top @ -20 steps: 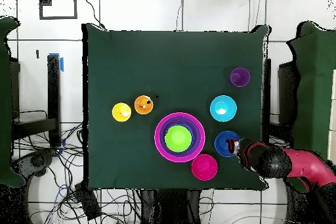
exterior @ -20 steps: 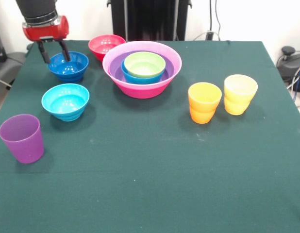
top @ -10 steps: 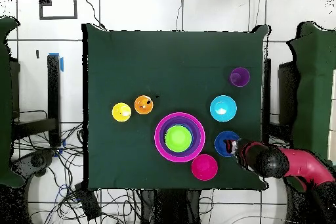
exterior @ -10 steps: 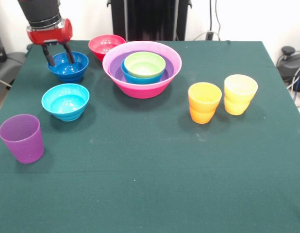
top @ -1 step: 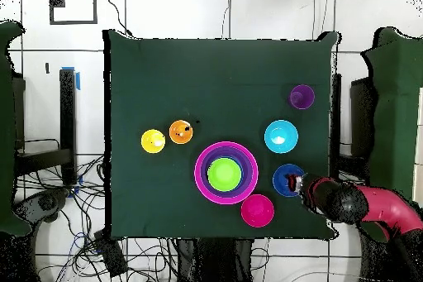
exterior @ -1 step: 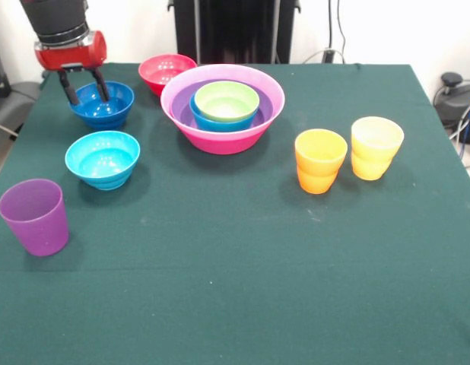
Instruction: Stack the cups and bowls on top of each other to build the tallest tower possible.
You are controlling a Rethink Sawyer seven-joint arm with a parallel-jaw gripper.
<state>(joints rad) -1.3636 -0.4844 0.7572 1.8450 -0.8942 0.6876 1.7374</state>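
Note:
The tower is a hot-pink bowl holding purple, blue and lime green bowls. A red-pink bowl sits behind it. My gripper is open at the dark blue bowl: one finger is inside it and the other at its left rim. From overhead the gripper shows over the dark blue bowl. A cyan bowl and a purple cup stand nearer. The orange cup and the yellow cup stand to the right.
The green table has its left edge close to the dark blue bowl. A black stand rises behind the table. Cables lie on the floor around the table.
The gripper came down slightly and shifted left. The dark blue bowl has slid a little left with it. All other bowls and cups stayed put.

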